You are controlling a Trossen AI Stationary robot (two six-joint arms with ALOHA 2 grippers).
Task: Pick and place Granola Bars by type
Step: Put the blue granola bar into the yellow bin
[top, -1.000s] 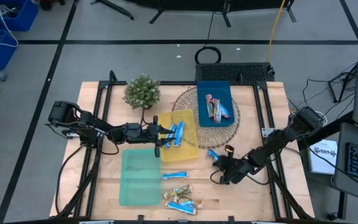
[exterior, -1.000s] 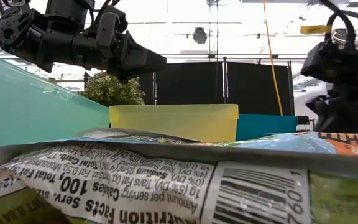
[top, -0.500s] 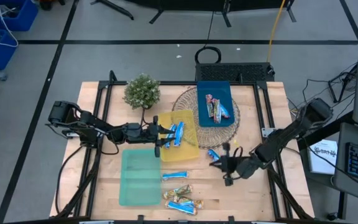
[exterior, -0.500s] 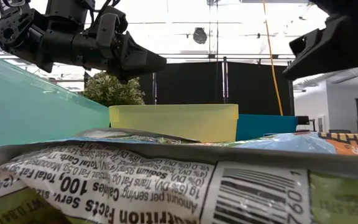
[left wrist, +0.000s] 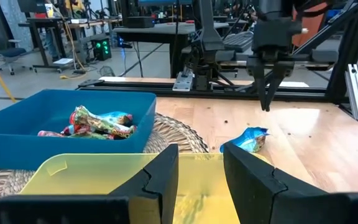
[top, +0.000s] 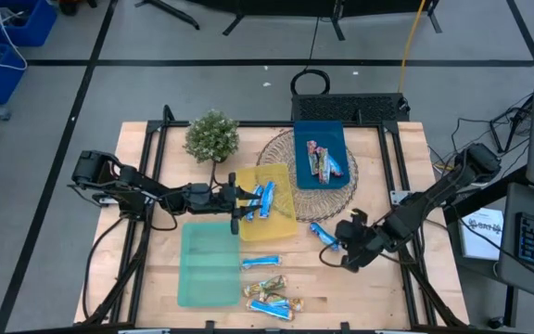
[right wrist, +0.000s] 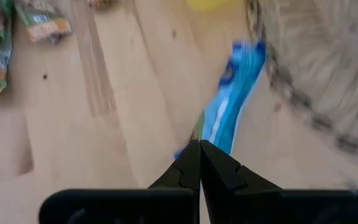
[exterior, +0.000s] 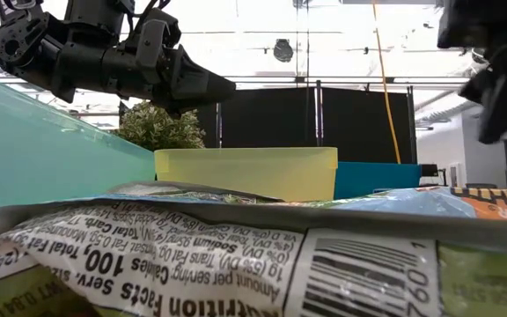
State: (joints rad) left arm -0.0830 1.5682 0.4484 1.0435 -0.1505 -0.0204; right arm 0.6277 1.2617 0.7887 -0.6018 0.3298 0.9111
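One blue-and-white granola bar (top: 321, 233) lies flat on the table beside the woven mat; it also shows as the bar (right wrist: 232, 99) and the bar (left wrist: 249, 139). My right gripper (top: 339, 243) hangs just to the bar's right, fingers shut (right wrist: 199, 148) and empty, pointing down (left wrist: 267, 104). My left gripper (left wrist: 200, 163) is open and empty over the yellow tray (top: 281, 223), which holds blue-and-white bars (top: 262, 199). Blue-and-red bars (top: 321, 160) lie in the blue tray (left wrist: 55, 106). Several more bars (top: 267, 288) lie near the table's near edge.
A green tray (top: 209, 264) sits at the table's near left. A small potted plant (top: 211, 136) stands beyond the yellow tray. The blue tray rests on a round woven mat (top: 272, 153). In the low view a bar wrapper (exterior: 236, 255) fills the foreground.
My right gripper has risen and drawn a little toward the table's right edge, turning about its wrist. The blue-and-white bar beside it has stayed on the table.
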